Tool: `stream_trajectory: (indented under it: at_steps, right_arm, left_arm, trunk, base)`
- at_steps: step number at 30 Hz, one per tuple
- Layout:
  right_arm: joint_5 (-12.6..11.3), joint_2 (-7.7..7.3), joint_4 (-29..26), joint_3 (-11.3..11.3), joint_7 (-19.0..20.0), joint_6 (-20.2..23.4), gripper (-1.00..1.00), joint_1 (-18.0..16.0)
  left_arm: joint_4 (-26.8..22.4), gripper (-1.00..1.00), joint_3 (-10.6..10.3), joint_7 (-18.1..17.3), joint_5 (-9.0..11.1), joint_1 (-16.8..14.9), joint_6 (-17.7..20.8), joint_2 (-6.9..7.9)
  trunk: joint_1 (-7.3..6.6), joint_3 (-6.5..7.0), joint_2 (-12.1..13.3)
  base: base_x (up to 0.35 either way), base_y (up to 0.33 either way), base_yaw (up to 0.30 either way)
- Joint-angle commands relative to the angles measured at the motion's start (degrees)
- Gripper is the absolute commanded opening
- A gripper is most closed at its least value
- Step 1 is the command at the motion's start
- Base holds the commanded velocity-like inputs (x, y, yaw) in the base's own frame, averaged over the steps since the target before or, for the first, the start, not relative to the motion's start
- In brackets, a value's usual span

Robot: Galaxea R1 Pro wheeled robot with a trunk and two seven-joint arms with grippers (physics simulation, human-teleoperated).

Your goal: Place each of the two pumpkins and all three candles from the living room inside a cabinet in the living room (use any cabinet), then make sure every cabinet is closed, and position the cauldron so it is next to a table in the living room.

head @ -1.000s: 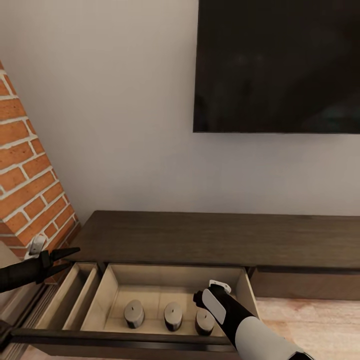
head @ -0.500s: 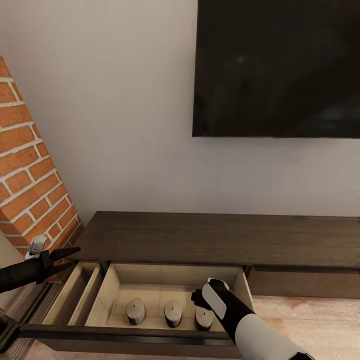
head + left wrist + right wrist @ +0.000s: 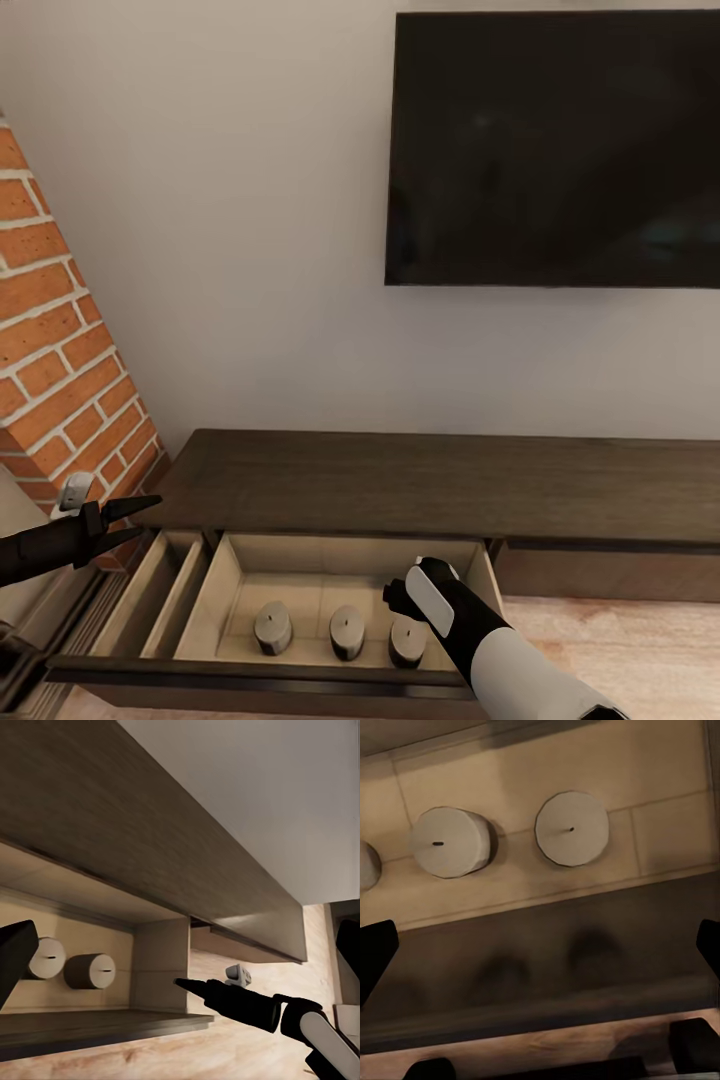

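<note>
The long dark-brown cabinet [image 3: 400, 485] has its left drawer [image 3: 250, 672] pulled out. Three cream candles [image 3: 272, 628] [image 3: 347, 631] [image 3: 408, 640] stand in a row on the pale drawer floor. My right gripper [image 3: 398, 600] hangs over the drawer's right end, just above the rightmost candle. In the right wrist view its fingers [image 3: 375, 952] are spread wide and hold nothing, above the drawer front, with the candles [image 3: 451, 841] [image 3: 572, 828] beyond. My left gripper [image 3: 128, 522] is open at the cabinet's left end, outside the drawer. The pumpkins and the cauldron are out of view.
A brick column [image 3: 60, 340] rises just left of the cabinet, close to my left arm. A dark TV [image 3: 555, 150] hangs on the white wall above. A second, shut drawer front [image 3: 610, 570] lies to the right, with wood floor [image 3: 620, 650] below it.
The whole head view has shifted a little, so more of the TV shows. Both arms and the candles keep nearly the same places.
</note>
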Motion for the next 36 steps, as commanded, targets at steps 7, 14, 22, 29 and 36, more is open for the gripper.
stream_trajectory:
  at_steps: [7, 14, 22, 29, 36]
  right_arm:
    - [-0.3, 0.0, -0.1, 0.2, -0.4, 0.2, 1.0, 0.0]
    - [-0.3, 0.0, -0.1, 0.2, -0.4, 0.1, 1.0, 0.0]
    - [-0.3, 0.0, -0.1, 0.2, -0.4, 0.0, 1.0, 0.0]
    - [-0.3, 0.0, -0.1, 0.2, -0.4, 0.0, 1.0, 0.0]
    - [-0.3, 0.0, -0.1, 0.3, -0.5, -0.1, 1.0, 0.0]
  left_arm:
    - [0.0, 1.0, 0.1, -0.6, -0.7, 0.0, 0.2, 0.0]
    - [0.0, 1.0, 0.1, -0.5, -2.2, 0.0, 0.2, 0.0]
    - [0.0, 1.0, 0.0, -0.5, -3.9, 0.0, 0.2, -0.08]
    - [0.0, 1.0, -3.8, 1.1, -6.9, -0.3, -0.2, -0.12]
    - [0.0, 1.0, -5.6, 11.9, -8.0, -0.9, -0.4, -1.77]
  trunk:
    - [-1.55, 1.21, 2.8]
    - [-3.09, 2.47, 5.6]
    - [-4.84, 3.9, 8.8]
    - [-6.38, 5.16, 11.6]
    - [-7.92, 6.42, 14.4]
  base:
    - [0.0, 0.0, 0.0]
    - [0.0, 0.0, 0.0]
    - [0.0, 0.0, 0.0]
    - [0.0, 0.0, 0.0]
    - [0.0, 0.0, 0.0]
